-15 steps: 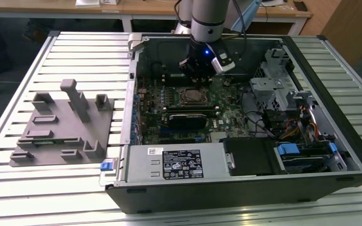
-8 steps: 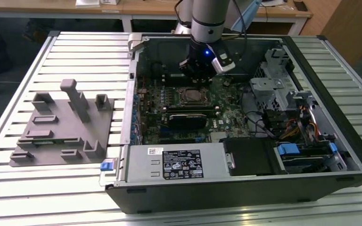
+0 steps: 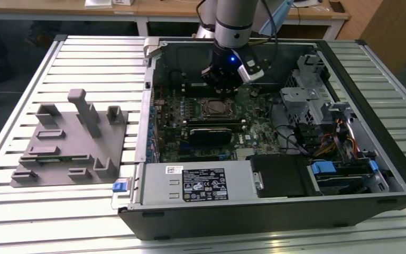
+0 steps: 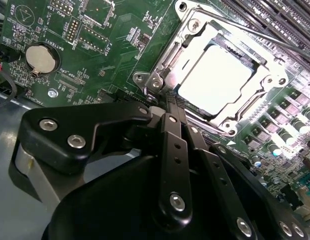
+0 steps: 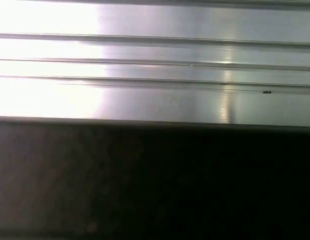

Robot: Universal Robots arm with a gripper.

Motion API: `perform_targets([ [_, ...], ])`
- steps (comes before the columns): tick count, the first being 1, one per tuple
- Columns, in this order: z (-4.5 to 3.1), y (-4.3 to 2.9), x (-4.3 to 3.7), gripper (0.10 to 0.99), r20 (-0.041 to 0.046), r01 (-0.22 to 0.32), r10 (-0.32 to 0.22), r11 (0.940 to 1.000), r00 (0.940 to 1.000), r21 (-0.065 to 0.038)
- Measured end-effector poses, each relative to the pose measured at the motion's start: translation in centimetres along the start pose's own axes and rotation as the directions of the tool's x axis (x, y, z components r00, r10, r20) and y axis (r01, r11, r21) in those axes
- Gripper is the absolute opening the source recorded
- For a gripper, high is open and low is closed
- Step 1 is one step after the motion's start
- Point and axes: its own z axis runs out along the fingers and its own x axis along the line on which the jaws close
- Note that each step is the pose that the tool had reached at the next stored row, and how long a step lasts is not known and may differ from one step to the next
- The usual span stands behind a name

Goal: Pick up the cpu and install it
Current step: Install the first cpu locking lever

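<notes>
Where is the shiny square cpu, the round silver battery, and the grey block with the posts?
cpu (image 4: 220, 80): second wrist view, middle of its pale metal top, lying in the socket frame.
round battery (image 4: 42, 58): second wrist view, centre of its flat face.
grey fixture block (image 3: 72, 140): exterior view, flat base between its posts.

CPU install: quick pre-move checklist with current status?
1. Pale silvery square cpu sits inside the metal-framed socket: ok.
2. Cpu lies flat and square in the frame: cannot tell.
3. Socket load plate open: ok, the chip top is exposed.
4. Black gripper free of the cpu: ok, beside the socket corner.
5. Gripper above the green motherboard inside the open black computer case: ok.
</notes>
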Motion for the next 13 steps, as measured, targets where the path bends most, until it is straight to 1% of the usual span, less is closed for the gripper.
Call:
perform_targets([
  [3,0.01,0.12,-0.01,0.106,-0.0009,0.0,0.0,1.0,1.0,-0.003],
  [5,0.01,0.17,-0.01,0.106,-0.0016,0.0,0.0,1.0,1.0,-0.007],
  [11,-0.02,0.23,-0.02,0.106,-0.0033,0.001,-0.001,0.9995,1.0,-0.031],
  [13,-0.22,0.24,-0.02,0.106,-0.0035,0.001,-0.001,0.9995,1.0,-0.033],
])
